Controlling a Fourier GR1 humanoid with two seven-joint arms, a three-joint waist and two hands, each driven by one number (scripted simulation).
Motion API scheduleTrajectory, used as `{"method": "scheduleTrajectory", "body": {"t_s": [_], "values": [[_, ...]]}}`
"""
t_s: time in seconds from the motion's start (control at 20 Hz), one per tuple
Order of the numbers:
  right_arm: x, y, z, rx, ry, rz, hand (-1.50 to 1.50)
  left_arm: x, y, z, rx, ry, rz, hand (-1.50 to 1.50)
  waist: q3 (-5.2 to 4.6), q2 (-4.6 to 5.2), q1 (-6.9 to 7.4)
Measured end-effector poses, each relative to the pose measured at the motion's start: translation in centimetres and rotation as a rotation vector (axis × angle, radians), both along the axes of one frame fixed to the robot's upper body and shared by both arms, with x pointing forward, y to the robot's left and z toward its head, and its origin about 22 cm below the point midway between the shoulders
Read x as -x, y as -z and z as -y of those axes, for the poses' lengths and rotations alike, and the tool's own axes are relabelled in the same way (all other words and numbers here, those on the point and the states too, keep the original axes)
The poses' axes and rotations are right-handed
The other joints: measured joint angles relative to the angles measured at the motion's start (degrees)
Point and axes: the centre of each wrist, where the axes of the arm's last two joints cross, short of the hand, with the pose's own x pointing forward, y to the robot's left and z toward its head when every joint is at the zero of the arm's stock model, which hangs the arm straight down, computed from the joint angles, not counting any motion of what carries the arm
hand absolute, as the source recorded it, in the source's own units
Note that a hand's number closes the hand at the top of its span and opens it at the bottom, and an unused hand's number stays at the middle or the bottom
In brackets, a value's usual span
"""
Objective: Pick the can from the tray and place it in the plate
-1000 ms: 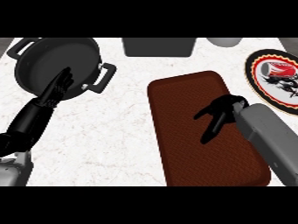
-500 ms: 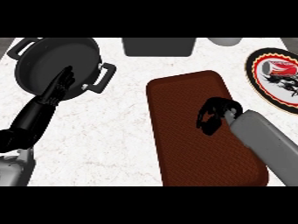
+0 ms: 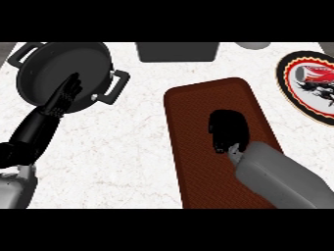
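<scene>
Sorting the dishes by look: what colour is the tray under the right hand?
Dark reddish brown, with a fine woven texture; the tray shows in the head view.

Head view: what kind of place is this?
Probably a kitchen counter: a white marbled countertop carrying a dark two-handled pot, a brown tray and a decorated plate with a red can on it.

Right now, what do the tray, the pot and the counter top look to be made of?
The tray looks like dark reddish-brown rubber or woven matting: matte, with a fine ribbed pattern and a raised rim. The pot looks like dark grey metal, matte, with two loop handles; it may be coated or cast. The counter top looks like white marble or stone laminate, with faint grey veining.
</scene>
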Motion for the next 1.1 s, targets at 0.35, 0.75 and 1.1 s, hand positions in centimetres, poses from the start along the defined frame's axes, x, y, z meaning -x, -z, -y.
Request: {"method": "scheduleTrajectory", "body": {"t_s": [0.35,0.75,1.1], "values": [[2.3,-3.0,-0.8,0.007,-0.022,0.284,1.5,0.4,-0.6,0.4,-0.001,-0.01,0.011,0.0,0.03,0.13,-0.23],[5.0,-9.3,0.9,-0.043,0.001,0.483,1.5,0.8,-0.5,0.0,0.004,-0.009,0.006,0.0,0.01,0.13,-0.56],[4.6,-11.2,4.4,0.013,0.114,0.603,1.5,0.6,-0.7,-0.3,0.001,-0.001,0.008,0.0,0.03,0.42,-0.06]]}}
